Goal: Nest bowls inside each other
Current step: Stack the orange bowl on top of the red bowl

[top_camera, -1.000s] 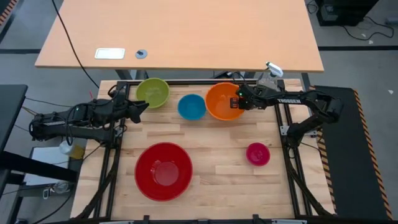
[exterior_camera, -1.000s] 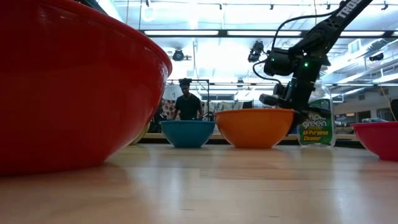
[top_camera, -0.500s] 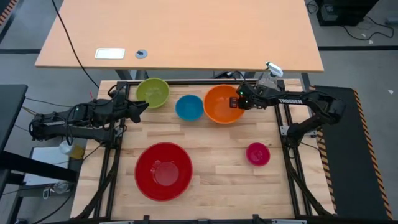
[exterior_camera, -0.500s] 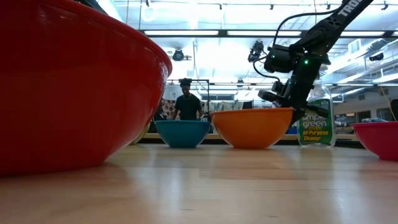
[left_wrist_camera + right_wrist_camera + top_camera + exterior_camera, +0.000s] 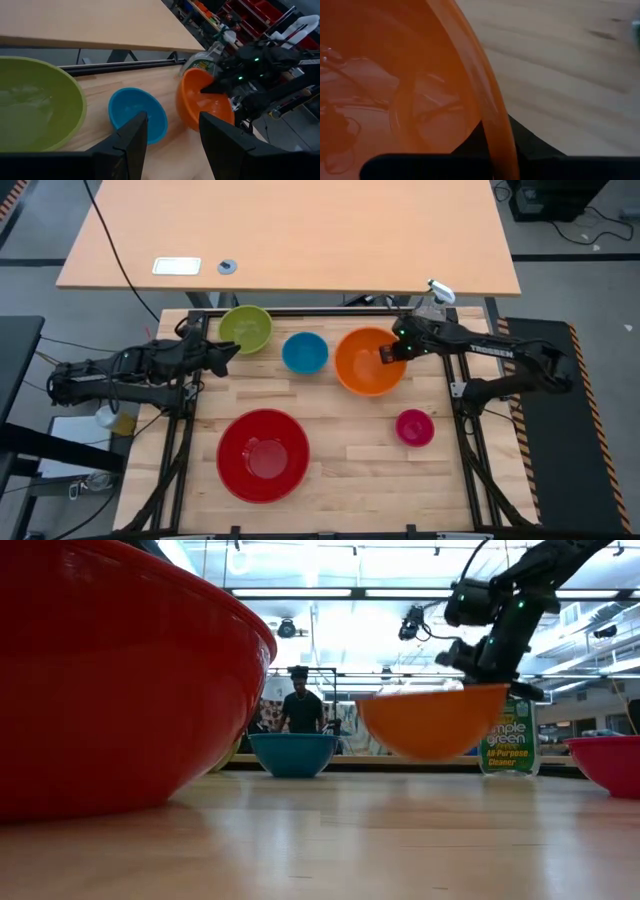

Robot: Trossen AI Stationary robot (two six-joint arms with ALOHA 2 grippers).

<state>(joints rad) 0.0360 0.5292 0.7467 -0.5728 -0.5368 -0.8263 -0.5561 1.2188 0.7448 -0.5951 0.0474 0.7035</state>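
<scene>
My right gripper (image 5: 392,352) is shut on the orange bowl (image 5: 368,362), which hangs above the table in the low view (image 5: 432,722). The blue bowl (image 5: 305,352) and the lime green bowl (image 5: 246,328) stand on their bases along the far edge. On the near side stand the big red bowl (image 5: 263,455) at the left and the small pink bowl (image 5: 414,426) at the right. My left gripper (image 5: 172,145) waits open at the table's left, by the green bowl, with nothing between its fingers. My right gripper pinches the orange bowl's rim (image 5: 496,135) on the side toward the table's right edge, one finger inside the bowl and one outside. The fingers come down on it slanting from the right. The bowl is lifted clear, mouth up, with the held side a little higher.
A clear spray bottle (image 5: 432,302) with a green label (image 5: 510,740) stands at the far right corner behind the orange bowl. A second, lighter tabletop (image 5: 290,230) lies beyond the far edge. A person (image 5: 300,705) stands in the room behind.
My right gripper has risen and drawn toward the table's near edge, rolling its wrist. The orange bowl has come up off the table with it and now hangs clear, farther from the blue bowl than before.
</scene>
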